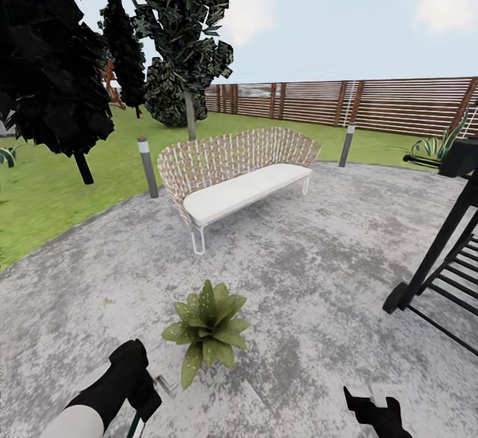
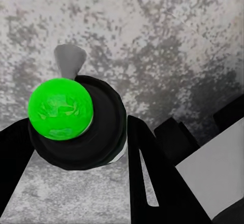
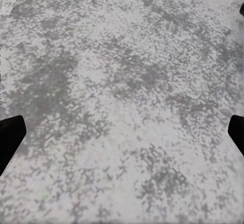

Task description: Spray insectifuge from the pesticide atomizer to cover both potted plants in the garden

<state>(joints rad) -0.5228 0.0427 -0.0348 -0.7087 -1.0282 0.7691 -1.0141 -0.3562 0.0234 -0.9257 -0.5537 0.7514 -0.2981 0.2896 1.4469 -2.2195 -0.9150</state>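
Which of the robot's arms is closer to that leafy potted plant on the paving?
Left. The left gripper sits just beside the potted plant, low at its left. The right gripper is farther off, to its right.

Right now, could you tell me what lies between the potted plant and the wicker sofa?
Only bare mottled paving separates the potted plant from the wicker sofa, as the head view shows.

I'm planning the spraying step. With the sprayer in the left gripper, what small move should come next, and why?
Probably ease the left gripper, shut on the bright-green-capped black atomizer, forward toward the low broad-leaved green potted plant on the mottled grey paving; the plant sits just ahead and slightly right of it, apparently close enough to spray.
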